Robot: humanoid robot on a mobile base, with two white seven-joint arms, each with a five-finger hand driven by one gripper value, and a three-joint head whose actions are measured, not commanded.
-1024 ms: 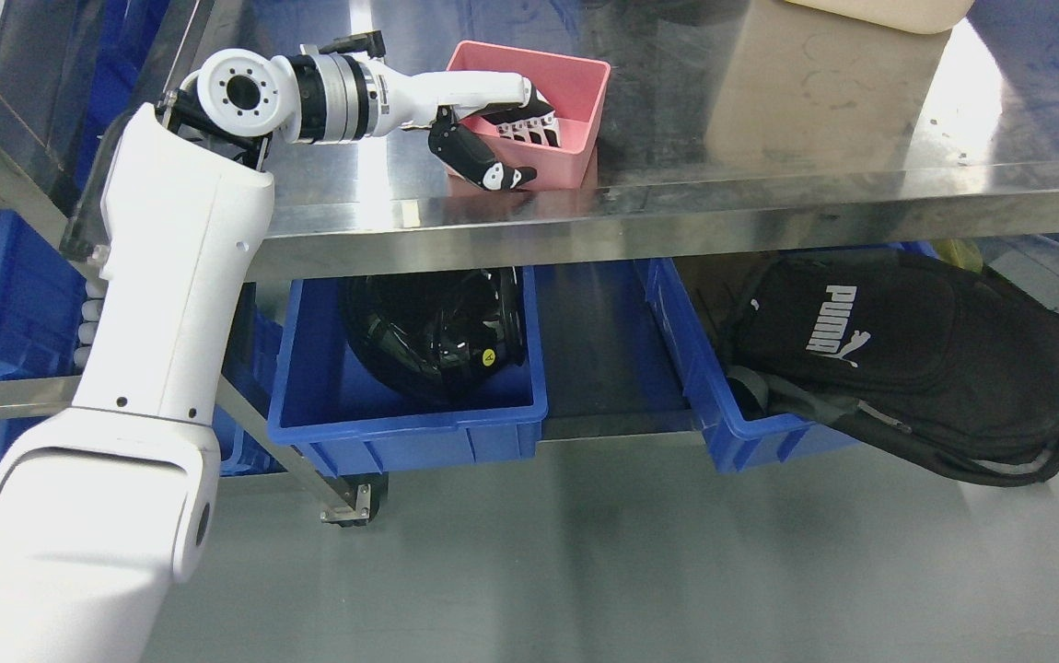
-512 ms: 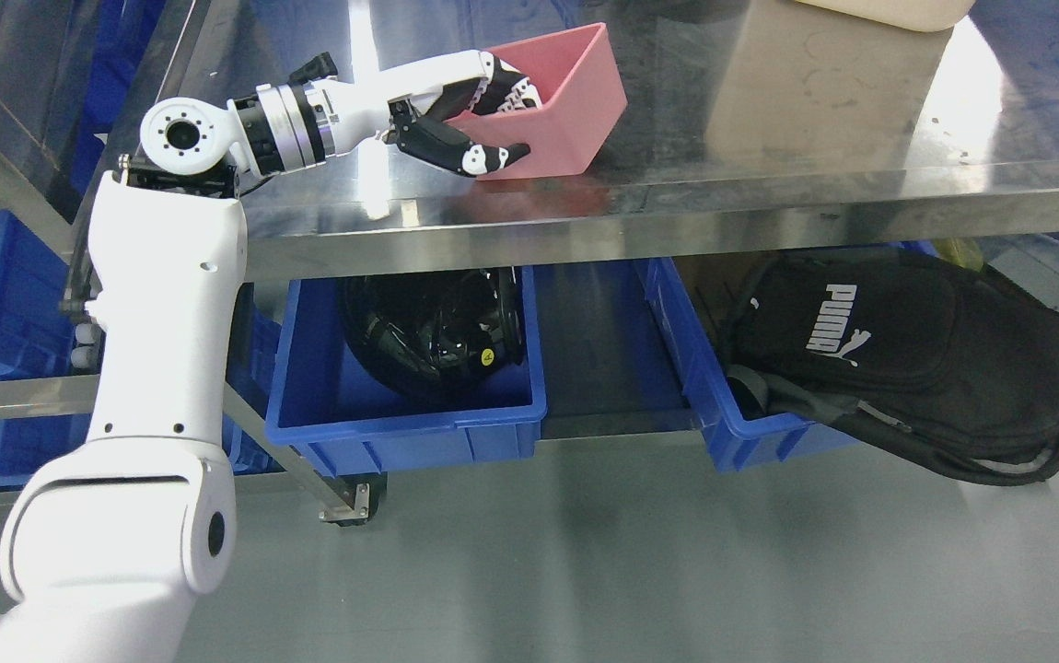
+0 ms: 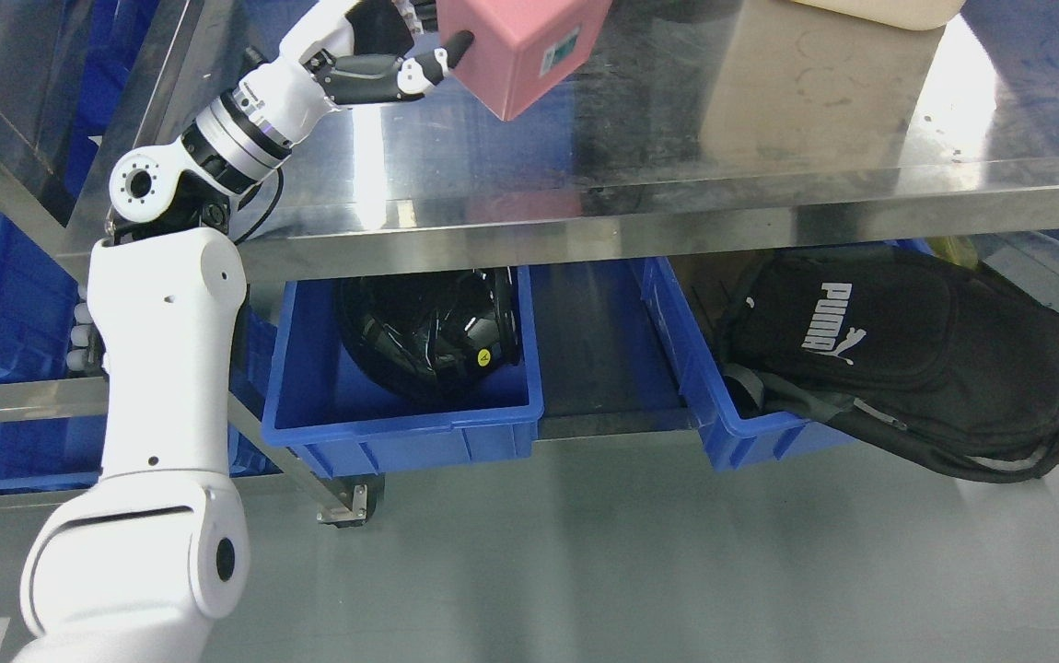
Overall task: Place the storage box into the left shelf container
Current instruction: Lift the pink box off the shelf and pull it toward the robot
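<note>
The left hand (image 3: 391, 64) is raised at the top edge of the head view, above the stainless steel worktop (image 3: 677, 175). Its fingers (image 3: 433, 66) are clamped on the pink storage box (image 3: 520, 46): a black-tipped digit presses against the box's outer left side, while the remaining digits are cut off by the frame. The storage box is clear of the worktop, tilted so that its underside and a small label face the camera. On the shelf beneath, the left blue container (image 3: 401, 424) holds a black helmet (image 3: 433, 327), and the right blue container (image 3: 750, 433) holds a black backpack (image 3: 907, 359). The right arm is out of view.
</note>
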